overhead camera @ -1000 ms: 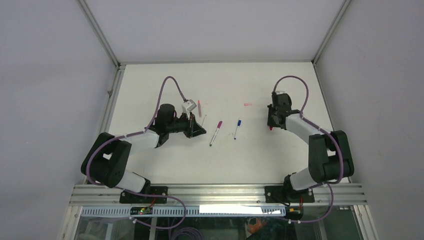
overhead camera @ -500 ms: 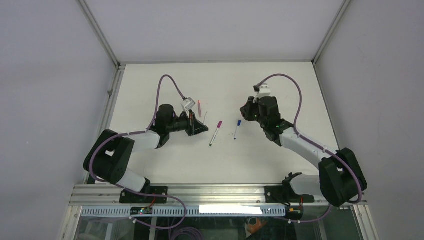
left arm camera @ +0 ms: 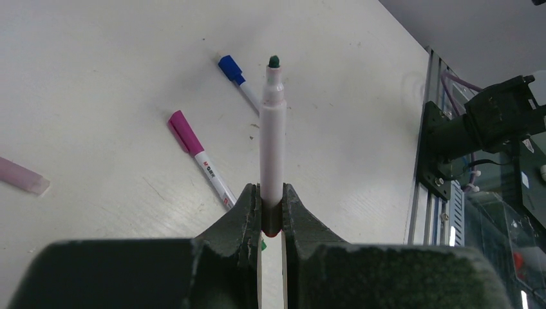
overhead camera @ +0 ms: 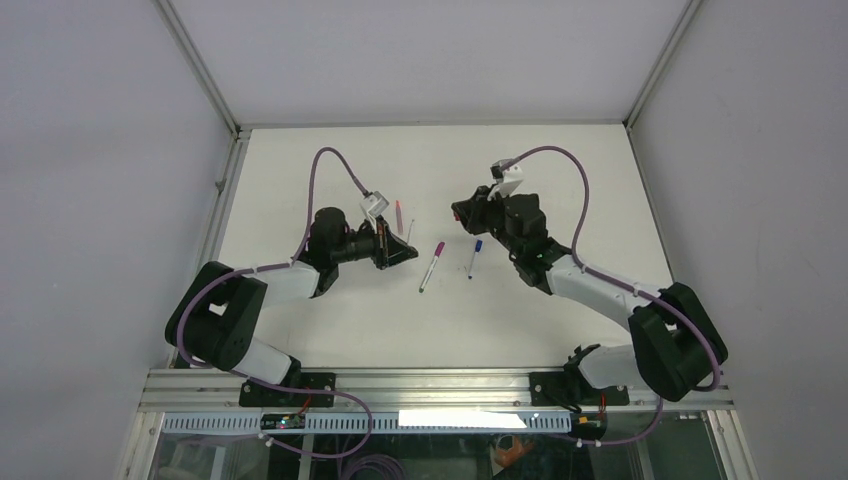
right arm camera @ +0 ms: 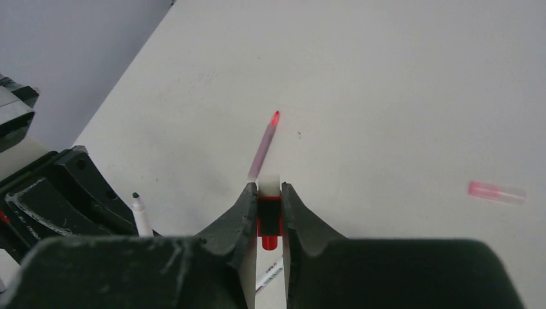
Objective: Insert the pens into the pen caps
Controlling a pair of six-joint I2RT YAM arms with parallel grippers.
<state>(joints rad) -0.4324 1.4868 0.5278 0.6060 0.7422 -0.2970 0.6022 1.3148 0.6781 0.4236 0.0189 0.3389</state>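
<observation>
Magenta-capped pen (overhead camera: pixel 430 267) and blue-capped pen (overhead camera: pixel 474 260) lie between the arms (overhead camera: pixel 600 285).

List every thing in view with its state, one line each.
green-tipped pen, uncapped, gripped near its rear end
left hand, shut on the green-tipped pen
red cap, off any pen, pinched between fingers
right hand, shut on the red cap
magenta-capped pen, capped, lying flat on the table
blue-capped pen, capped, lying flat
pinkish pen, red tip bare, lying flat
pale pink cap, loose, lying alone
</observation>
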